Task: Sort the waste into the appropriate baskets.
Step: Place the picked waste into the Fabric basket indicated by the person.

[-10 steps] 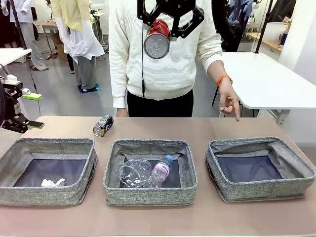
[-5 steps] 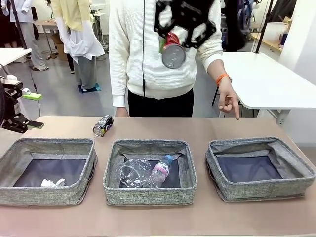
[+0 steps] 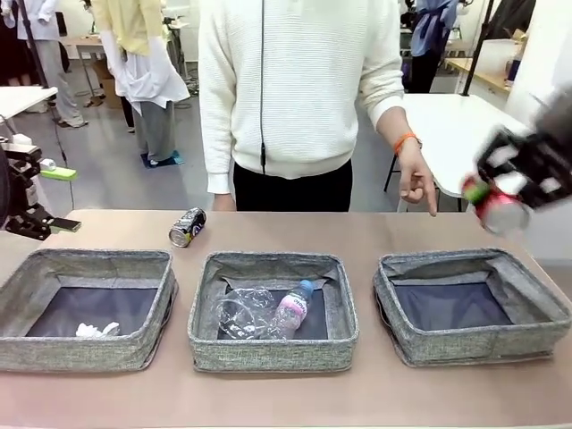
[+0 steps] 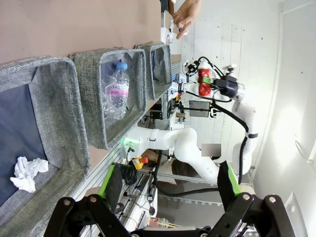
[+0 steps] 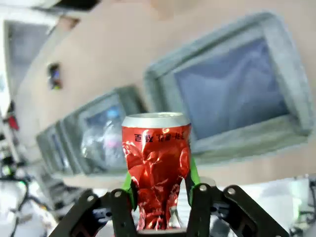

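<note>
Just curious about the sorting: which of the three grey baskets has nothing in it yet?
The right-hand basket shows only its dark bottom. The middle basket holds a bottle and cup; the left basket holds crumpled paper.

The brown table (image 3: pixel 375 398) runs across the whole near ground. At its far side stands a person in a white ribbed sweater (image 3: pixel 299 85) and dark trousers (image 3: pixel 290 189), with an orange wristband (image 3: pixel 404 140) on one arm. Behind and to the right stands a white table (image 3: pixel 474 143) on a grey floor (image 3: pixel 134 183). At the far left, the corner of another white table (image 3: pixel 22 98) shows. Farther back on the right, someone in a blue top (image 3: pixel 435 22) stands beside a wooden bench (image 3: pixel 469 73).
</note>
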Robot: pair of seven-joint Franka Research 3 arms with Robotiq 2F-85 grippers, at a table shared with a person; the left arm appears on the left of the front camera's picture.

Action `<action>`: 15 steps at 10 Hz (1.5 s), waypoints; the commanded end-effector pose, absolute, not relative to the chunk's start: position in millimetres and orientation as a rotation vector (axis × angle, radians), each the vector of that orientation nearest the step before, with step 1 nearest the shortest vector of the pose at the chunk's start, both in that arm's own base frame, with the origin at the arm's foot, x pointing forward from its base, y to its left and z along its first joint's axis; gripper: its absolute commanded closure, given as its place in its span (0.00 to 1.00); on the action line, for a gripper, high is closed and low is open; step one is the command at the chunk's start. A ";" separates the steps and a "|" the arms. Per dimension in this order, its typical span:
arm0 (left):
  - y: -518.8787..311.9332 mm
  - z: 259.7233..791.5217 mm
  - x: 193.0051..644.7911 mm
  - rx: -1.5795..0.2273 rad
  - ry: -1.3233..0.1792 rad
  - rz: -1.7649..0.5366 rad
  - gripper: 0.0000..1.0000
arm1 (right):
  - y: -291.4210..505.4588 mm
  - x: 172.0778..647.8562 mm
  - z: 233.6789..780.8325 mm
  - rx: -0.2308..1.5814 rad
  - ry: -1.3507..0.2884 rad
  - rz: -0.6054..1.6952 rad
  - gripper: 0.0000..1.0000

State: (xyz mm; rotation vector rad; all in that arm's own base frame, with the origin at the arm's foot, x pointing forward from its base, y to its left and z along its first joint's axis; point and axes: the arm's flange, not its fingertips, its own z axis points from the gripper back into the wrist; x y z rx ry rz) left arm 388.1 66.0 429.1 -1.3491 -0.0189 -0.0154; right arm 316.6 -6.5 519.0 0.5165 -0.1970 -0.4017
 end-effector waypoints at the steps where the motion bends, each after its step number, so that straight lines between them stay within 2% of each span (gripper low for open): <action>1: 65.3 431.0 388.2 -1.345 -0.022 -0.015 0.00 | -21.3 339.4 473.5 0.552 -0.239 -0.510 0.56; 3: 65.3 431.0 388.2 -1.345 -0.022 -0.015 0.00 | -28.1 351.0 435.7 0.560 -0.209 -0.566 0.56; 7: 65.3 431.0 388.2 -1.345 -0.022 -0.015 0.00 | -21.0 358.5 423.8 0.533 -0.191 -0.576 0.56; 8: 65.3 431.0 388.2 -1.345 -0.022 -0.015 0.00 | -18.3 358.3 422.3 0.532 -0.168 -0.552 0.01; 15: 65.3 431.0 388.2 -1.345 -0.022 -0.015 0.00 | -14.5 358.2 427.7 0.558 -0.187 -0.552 0.00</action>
